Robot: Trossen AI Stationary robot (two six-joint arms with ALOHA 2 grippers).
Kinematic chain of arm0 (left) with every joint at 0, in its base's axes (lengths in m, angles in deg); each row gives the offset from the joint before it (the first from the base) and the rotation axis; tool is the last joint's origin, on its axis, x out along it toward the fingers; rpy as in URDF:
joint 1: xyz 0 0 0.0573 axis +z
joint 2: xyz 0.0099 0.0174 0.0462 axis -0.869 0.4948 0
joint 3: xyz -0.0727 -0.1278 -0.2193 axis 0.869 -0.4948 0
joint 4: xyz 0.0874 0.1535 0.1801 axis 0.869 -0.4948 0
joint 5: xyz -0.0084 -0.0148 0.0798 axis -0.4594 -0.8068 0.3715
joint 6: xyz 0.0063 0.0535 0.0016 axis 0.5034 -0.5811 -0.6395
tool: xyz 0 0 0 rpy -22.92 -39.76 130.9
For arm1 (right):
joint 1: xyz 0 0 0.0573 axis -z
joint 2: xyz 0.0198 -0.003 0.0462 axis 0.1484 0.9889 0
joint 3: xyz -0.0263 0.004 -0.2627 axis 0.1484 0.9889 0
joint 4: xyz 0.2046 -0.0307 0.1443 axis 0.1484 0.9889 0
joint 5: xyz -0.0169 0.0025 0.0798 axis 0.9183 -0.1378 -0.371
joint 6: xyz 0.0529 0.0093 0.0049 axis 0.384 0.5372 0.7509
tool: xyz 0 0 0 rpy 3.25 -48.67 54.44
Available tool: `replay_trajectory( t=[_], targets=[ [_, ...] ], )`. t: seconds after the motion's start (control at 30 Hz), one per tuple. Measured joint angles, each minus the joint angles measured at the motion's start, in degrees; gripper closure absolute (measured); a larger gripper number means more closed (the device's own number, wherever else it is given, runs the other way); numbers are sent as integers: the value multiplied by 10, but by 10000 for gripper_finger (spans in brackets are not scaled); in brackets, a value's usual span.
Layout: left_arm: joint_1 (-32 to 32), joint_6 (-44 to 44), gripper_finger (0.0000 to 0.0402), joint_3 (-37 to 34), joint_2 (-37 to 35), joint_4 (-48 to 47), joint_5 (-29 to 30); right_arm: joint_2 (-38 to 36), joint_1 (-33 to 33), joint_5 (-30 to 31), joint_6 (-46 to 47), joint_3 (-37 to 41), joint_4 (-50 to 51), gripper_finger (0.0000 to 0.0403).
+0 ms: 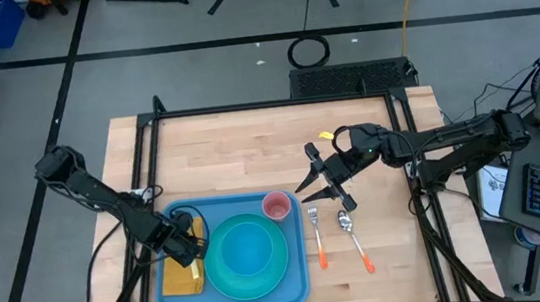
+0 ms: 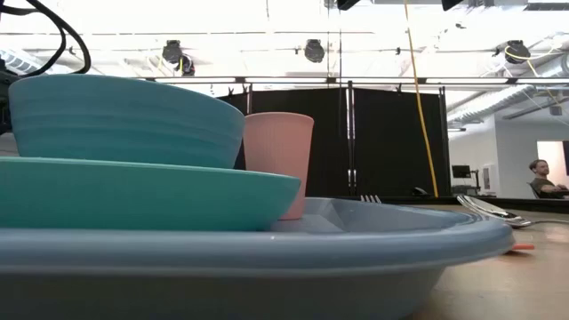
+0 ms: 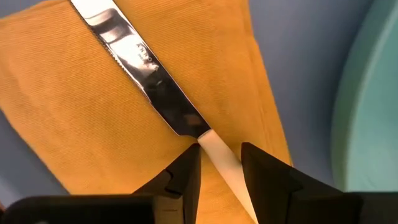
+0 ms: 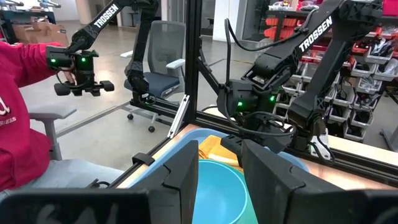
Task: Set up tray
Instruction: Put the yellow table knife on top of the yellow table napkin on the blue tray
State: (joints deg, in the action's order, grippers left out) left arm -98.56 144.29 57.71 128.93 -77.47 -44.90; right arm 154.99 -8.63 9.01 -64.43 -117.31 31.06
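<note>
Left end effector part-open around a knife over the napkin on the tray; right end effector hovering empty.

The light-blue tray [image 1: 299, 287] is sitting at the near-left part of the wooden surface [image 1: 240, 154], carrying a teal plate [image 1: 225, 281] with a blue bowl [image 1: 247, 248] on it, a pink cup [image 1: 276, 207] at its far right corner, and a yellow napkin [image 1: 178, 281] along its left side. The left end effector [image 1: 192, 250] is closing narrowly on the white handle of a knife [image 3: 149, 74], whose blade is lying on the napkin. The right end effector [image 1: 325, 180] is hanging above the surface just right of the cup, fingers partly apart and holding nothing. A fork [image 1: 316, 235] and spoon [image 1: 352, 235], both orange-handled, are lying on the surface right of the tray.
</note>
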Motion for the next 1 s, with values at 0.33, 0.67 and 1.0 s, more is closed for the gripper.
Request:
replay_trajectory(
  t=[0.33, 0.67, 1.0],
  targets=[
    [0, -56, 284, 0, 0, 23, 11, 0, 0, 0, 0, 0, 0, 289],
    [0, -95, 284, 0, 0, 39, -26, 0, 0, 0, 0, 0, 0, 289],
    [-1, -123, 284, 1, 0, 80, 0, 0, 0, 0, 0, 0, 0, 289]
  ],
)
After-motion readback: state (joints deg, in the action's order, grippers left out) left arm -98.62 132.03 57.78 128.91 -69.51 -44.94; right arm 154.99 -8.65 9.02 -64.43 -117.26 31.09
